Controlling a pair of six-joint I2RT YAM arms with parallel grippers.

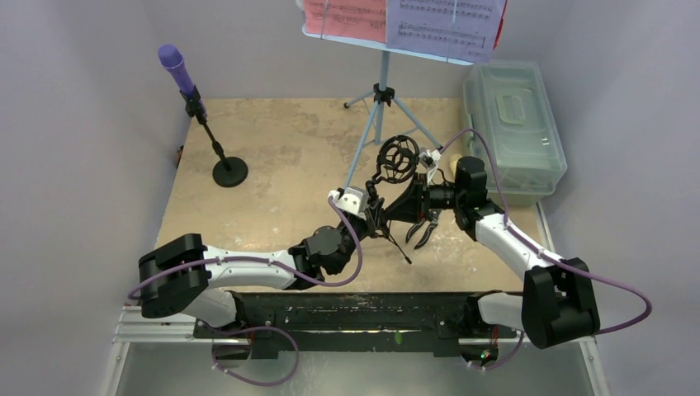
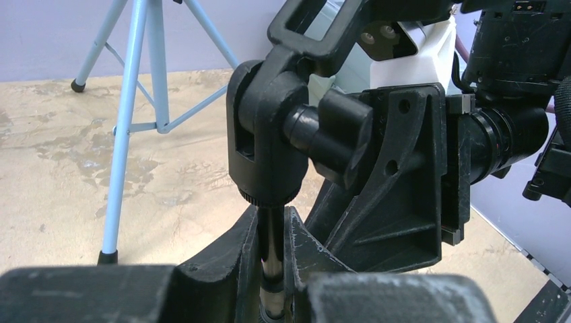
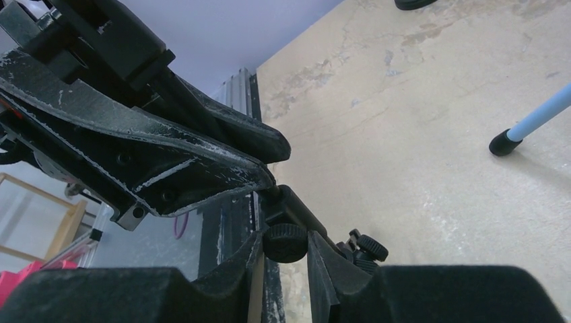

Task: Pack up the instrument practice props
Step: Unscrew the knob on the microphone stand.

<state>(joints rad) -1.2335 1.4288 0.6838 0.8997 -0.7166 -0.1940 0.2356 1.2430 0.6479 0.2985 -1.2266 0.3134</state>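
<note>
From above, a purple microphone tilts on a black round-base pole at the back left of the beige tabletop, well apart from everything else. A light-blue music desk on tripod legs stands at the back centre, carrying a red sheet-music page and a light-purple sheet-music page side by side. A translucent grey-green plastic box, lid on, lies along the right edge. In the middle, the black mic tripod, topped by a ring-shaped mount, is tilted between the left arm and the right arm, which meet at it. In the left wrist view, the left jaws are closed tight on the tripod's thin shiny shaft, just below its black swivel joint; the light-blue legs stand behind. In the right wrist view, the right jaws stand narrow on either side of a small black knurled knob on the tripod. The knob fills the gap and appears to touch both sides.
</note>
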